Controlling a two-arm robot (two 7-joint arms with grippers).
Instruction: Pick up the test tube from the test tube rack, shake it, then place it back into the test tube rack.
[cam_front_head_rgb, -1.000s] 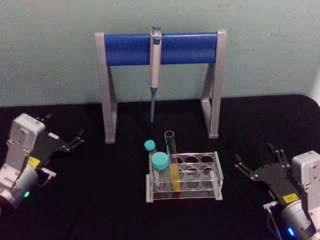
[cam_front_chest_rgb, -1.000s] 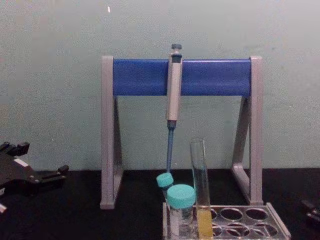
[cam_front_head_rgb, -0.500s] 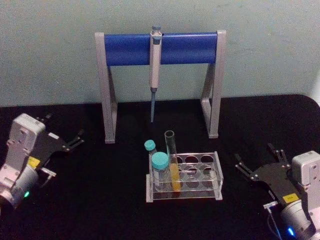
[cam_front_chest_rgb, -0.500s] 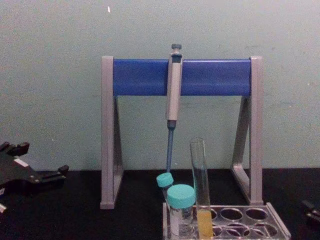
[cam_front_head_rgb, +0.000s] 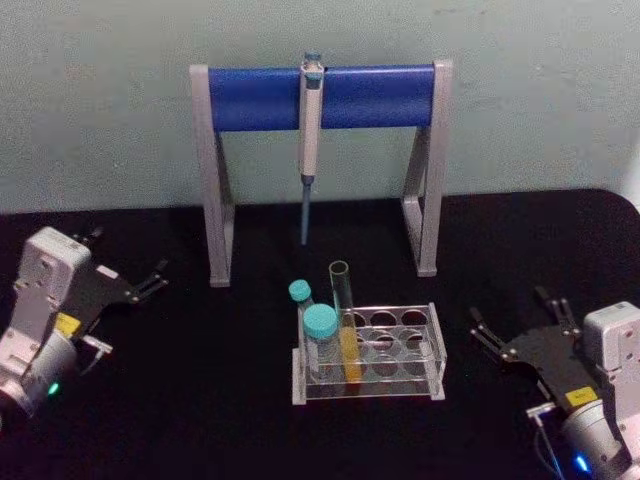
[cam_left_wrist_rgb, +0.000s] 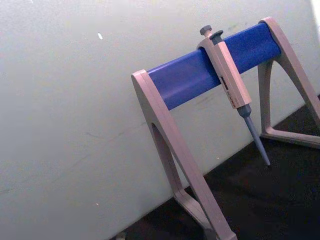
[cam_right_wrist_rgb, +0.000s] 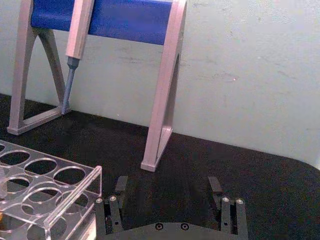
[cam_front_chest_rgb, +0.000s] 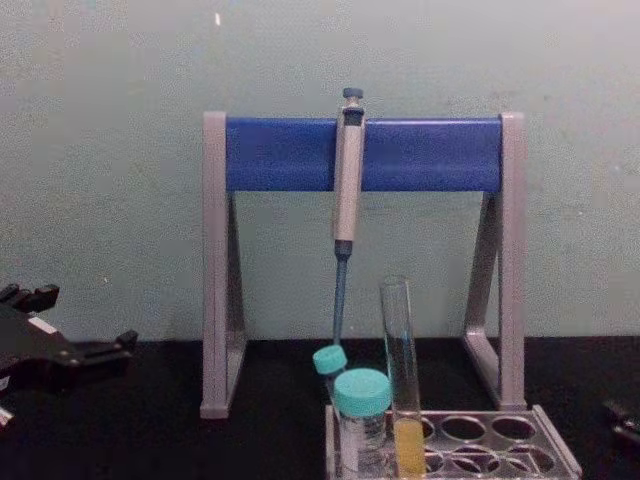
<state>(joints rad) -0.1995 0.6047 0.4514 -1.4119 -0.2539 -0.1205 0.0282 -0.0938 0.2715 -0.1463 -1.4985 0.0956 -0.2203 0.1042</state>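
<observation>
Your tube (cam_front_head_rgb: 343, 320) stands upright in the rack (cam_front_head_rgb: 425, 352), beside two teal-capped vials (cam_front_head_rgb: 320, 335). It's thin, uncapped glass, likely light, slick and fragile, so pinch gently on the bare upper part and keep it upright. Both pincers, left (cam_front_head_rgb: 128, 283) and right (cam_front_head_rgb: 512, 328), rest spread and empty, well apart from the rack.

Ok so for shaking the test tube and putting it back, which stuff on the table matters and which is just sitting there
For the job:
- test tube, upright in its rack
- test tube rack
- right gripper, open, right of the rack
- left gripper, open, far left

Just sitting there:
- two teal-capped tubes in the rack
- pipette hanging on the pipette stand
</observation>
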